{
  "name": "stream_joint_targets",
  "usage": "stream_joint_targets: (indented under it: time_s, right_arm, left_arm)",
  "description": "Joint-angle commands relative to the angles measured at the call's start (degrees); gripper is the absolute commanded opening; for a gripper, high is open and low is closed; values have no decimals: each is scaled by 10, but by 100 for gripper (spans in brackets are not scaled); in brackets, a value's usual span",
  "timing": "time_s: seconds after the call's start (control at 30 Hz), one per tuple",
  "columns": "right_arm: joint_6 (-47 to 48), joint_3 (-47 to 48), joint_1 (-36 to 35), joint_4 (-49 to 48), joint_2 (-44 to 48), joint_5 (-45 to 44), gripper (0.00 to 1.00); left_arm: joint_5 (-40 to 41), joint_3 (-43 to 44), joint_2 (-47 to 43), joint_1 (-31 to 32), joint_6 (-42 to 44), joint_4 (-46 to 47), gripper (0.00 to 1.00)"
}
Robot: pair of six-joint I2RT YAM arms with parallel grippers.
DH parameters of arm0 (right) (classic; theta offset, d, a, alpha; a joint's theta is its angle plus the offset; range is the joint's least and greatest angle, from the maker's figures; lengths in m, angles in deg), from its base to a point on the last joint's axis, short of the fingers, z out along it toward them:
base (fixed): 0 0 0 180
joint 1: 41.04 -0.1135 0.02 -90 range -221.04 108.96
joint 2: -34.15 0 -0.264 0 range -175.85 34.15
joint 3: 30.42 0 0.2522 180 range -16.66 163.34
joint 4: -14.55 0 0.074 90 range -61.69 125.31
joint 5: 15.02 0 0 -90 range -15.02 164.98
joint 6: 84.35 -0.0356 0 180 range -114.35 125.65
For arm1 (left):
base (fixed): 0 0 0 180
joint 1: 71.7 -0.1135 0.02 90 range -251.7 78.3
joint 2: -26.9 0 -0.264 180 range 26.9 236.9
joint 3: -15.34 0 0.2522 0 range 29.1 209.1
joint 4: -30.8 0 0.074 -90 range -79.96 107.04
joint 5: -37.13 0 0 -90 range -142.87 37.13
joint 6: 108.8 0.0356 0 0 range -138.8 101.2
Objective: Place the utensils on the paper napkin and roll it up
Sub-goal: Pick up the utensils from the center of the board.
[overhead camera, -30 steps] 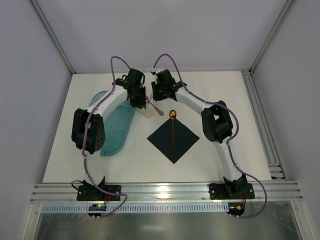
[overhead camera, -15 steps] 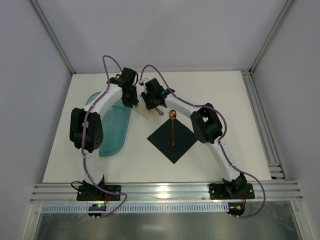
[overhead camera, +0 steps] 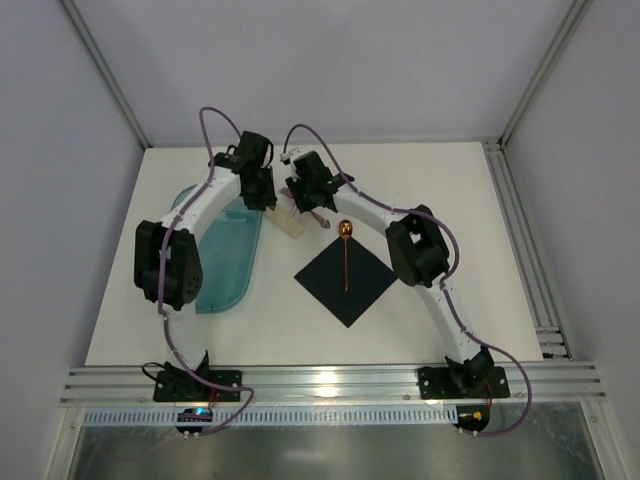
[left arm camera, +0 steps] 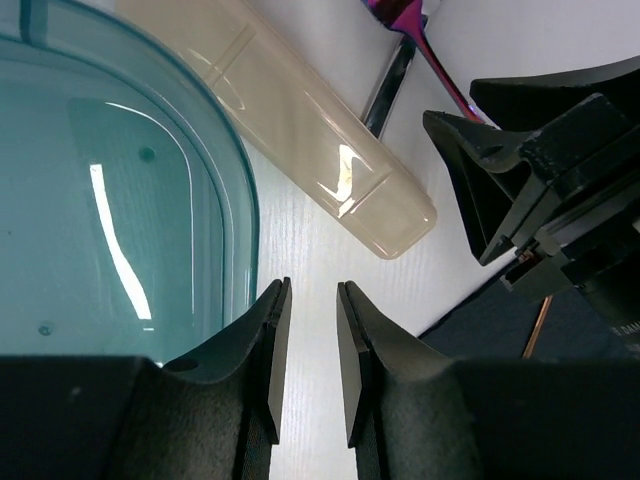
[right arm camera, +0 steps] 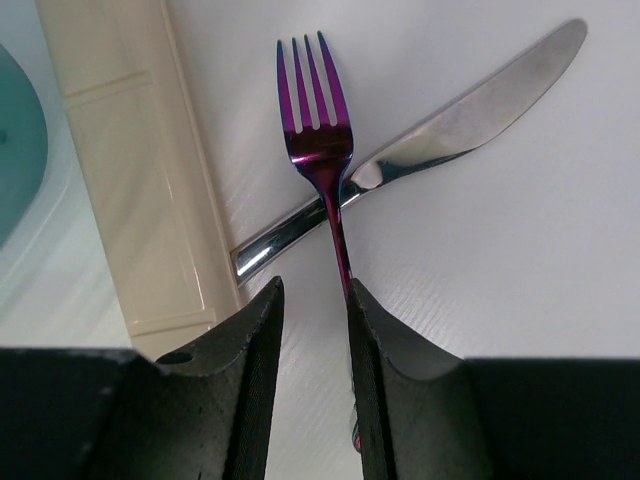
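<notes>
Napkin point(overhead camera: 325, 282): flat dark diamond under slim coppery spoon point(overhead camera: 345, 260)

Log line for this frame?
spoon: on napkin | fork, knife: crossed, off napkin | right pincer: open, over fork handle | left pincer: open, empty, beside tub

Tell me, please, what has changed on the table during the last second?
Both arms swung left. The right end effector moved toward the tray and now hangs over the crossed fork and knife. The left end effector shifted slightly left and farther back. Nothing was grasped or released. The spoon on the napkin stayed put; the tub and the tray shifted slightly left.
</notes>
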Motion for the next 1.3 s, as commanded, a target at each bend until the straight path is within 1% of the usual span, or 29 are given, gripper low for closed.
stream_joint_targets:
  time_s: [0.0, 0.13, 0.4, 0.47, 0.53, 0.77, 0.87, 0.9, 1.0, 1.1, 1.17, 1.2, 1.23, 1.27]
  right_arm:
    - [37, 17, -1, -21, 34, -23, 34]
    - [60, 39, -2, 7, 8, -27, 34]
    - [95, 55, -1, 34, -27, -45, 34]
    - [96, 59, -1, 40, -41, -40, 34]
    - [94, 82, -1, 65, -48, -38, 34]
    - [84, 92, -1, 85, -56, -23, 34]
    - [83, 96, -1, 94, -58, -12, 24]
    - [83, 94, -1, 95, -59, -12, 17]
    - [82, 92, -1, 91, -56, -14, 4]
    - [75, 77, -1, 68, -43, -16, 4]
    - [64, 76, 0, 57, -26, -26, 4]
    - [60, 75, 4, 48, -18, -25, 4]
    - [49, 74, 6, 43, -10, -23, 4]
    - [43, 71, 9, 37, 13, -21, 4]
  left_arm:
    - [3, 24, -62, -2, -11, 12, 30]
    - [23, 12, -103, -2, -23, 20, 31]
    - [19, -13, -171, -2, -48, 47, 33]
    - [15, -22, -186, -1, -52, 52, 34]
    - [11, -28, -194, -1, -53, 55, 35]
    - [14, -41, -218, -1, -55, 57, 35]
    - [7, -52, -223, -1, -54, 62, 36]
    - [5, -57, -225, -1, -55, 60, 36]
    - [3, -65, -228, -1, -58, 66, 37]
    - [10, -60, -216, 9, -70, 66, 37]
    - [48, -26, -182, 22, -71, 34, 37]
    - [64, -12, -167, 40, -70, 22, 38]
    - [97, 21, -141, 48, -69, 0, 40]
    - [107, 36, -124, 56, -69, -8, 41]
